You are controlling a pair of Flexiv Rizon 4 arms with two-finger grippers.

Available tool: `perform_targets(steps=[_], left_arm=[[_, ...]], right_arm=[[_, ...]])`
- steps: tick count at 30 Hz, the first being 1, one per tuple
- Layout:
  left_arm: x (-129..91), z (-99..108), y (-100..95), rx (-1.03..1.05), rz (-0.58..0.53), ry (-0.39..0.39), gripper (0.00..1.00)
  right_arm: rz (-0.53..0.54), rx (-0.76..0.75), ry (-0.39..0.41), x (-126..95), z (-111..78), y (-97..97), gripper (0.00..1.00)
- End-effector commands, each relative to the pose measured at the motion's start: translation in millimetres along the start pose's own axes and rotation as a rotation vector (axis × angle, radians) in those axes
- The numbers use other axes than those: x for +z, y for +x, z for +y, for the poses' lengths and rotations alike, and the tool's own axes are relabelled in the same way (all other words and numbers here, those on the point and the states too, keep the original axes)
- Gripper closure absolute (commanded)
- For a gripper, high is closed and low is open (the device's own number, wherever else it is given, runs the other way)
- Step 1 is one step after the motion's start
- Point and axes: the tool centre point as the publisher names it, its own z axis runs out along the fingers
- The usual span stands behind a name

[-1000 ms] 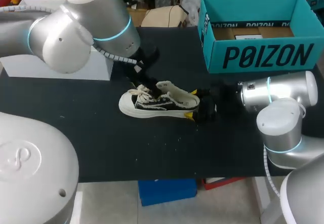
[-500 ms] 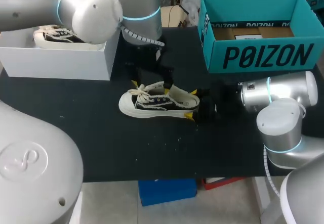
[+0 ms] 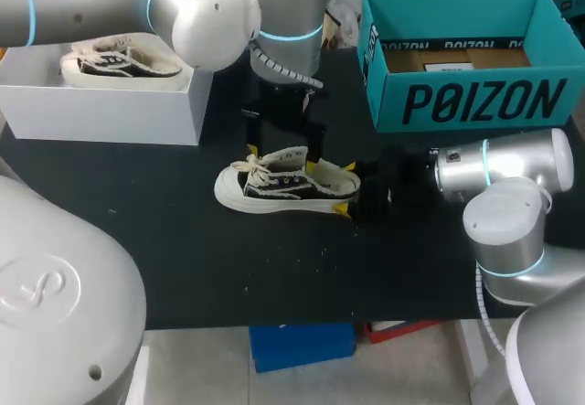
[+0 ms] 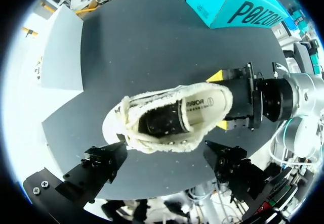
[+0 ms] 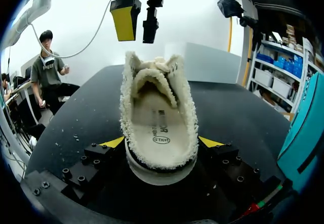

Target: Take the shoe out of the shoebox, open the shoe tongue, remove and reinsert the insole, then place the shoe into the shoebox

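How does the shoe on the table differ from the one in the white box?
The table shoe lies on the black table, heel clamped by the right tool; the boxed shoe sits untouched in the white box. The left tool hangs open over the table shoe, not the boxed shoe. Both are black low-tops with cream trim.
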Motion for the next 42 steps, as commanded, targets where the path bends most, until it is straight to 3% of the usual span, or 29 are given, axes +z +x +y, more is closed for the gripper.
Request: perform_targets(steps=[1, 10, 22, 42], left_arm=[[-1, -1, 3.3, -0.032, -0.034, -0.025, 0.0], [-1, -1, 3.3, -0.032, -0.034, -0.025, 0.0], [0, -13, 17.4, -0.145, -0.214, -0.006, 0.0], [37, -19, 21.3, -0.198, -0.338, -0.01, 0.0]], right_arm=[[-0.002, 0.001, 0.001, 1, -0.8, 0.6, 1.0], [-0.002, 0.001, 0.001, 1, -0.8, 0.6, 1.0], [-0.002, 0.001, 0.001, 1, -0.8, 0.6, 1.0], [-0.002, 0.001, 0.001, 1, -0.8, 0.6, 1.0]])
